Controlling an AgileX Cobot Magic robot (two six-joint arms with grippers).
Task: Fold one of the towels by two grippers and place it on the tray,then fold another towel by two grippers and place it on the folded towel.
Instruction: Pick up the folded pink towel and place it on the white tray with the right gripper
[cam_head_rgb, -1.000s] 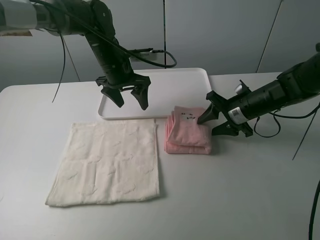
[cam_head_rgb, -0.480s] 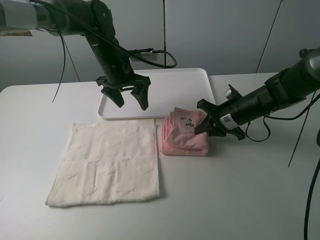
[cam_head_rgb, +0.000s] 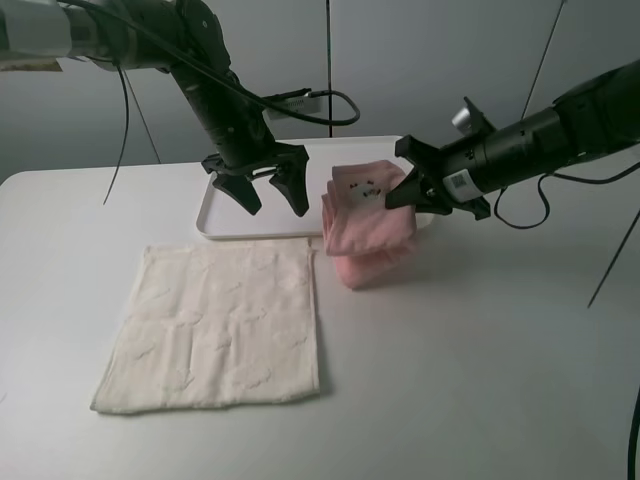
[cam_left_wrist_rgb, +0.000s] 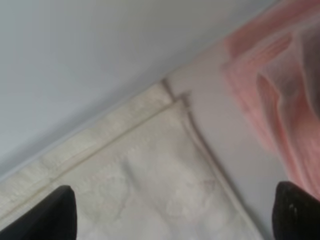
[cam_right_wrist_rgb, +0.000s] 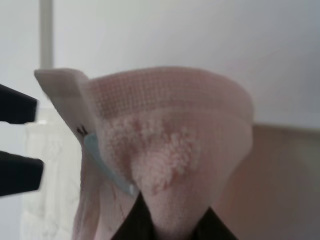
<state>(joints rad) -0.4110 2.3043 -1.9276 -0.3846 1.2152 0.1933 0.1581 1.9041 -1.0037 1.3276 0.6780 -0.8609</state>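
Observation:
My right gripper (cam_head_rgb: 400, 195) is shut on the folded pink towel (cam_head_rgb: 365, 220) and holds it lifted off the table, over the right part of the white tray's (cam_head_rgb: 255, 215) front edge; its lower fold hangs down. In the right wrist view the pink towel (cam_right_wrist_rgb: 170, 145) fills the frame, pinched at its edge. My left gripper (cam_head_rgb: 272, 200) is open and empty, hovering over the tray, left of the pink towel. The cream towel (cam_head_rgb: 215, 325) lies flat and unfolded on the table in front of the tray; the left wrist view shows its corner (cam_left_wrist_rgb: 130, 190) and the pink towel (cam_left_wrist_rgb: 280, 100).
The white table (cam_head_rgb: 480, 380) spreads right of the cream towel. Black cables (cam_head_rgb: 330, 105) loop behind the tray. The left fingertips (cam_left_wrist_rgb: 55, 212) frame the left wrist view's lower corners.
My right gripper closed on the pink towel and lifted it up and back toward the tray. My left gripper shifted slightly right over the tray, still open.

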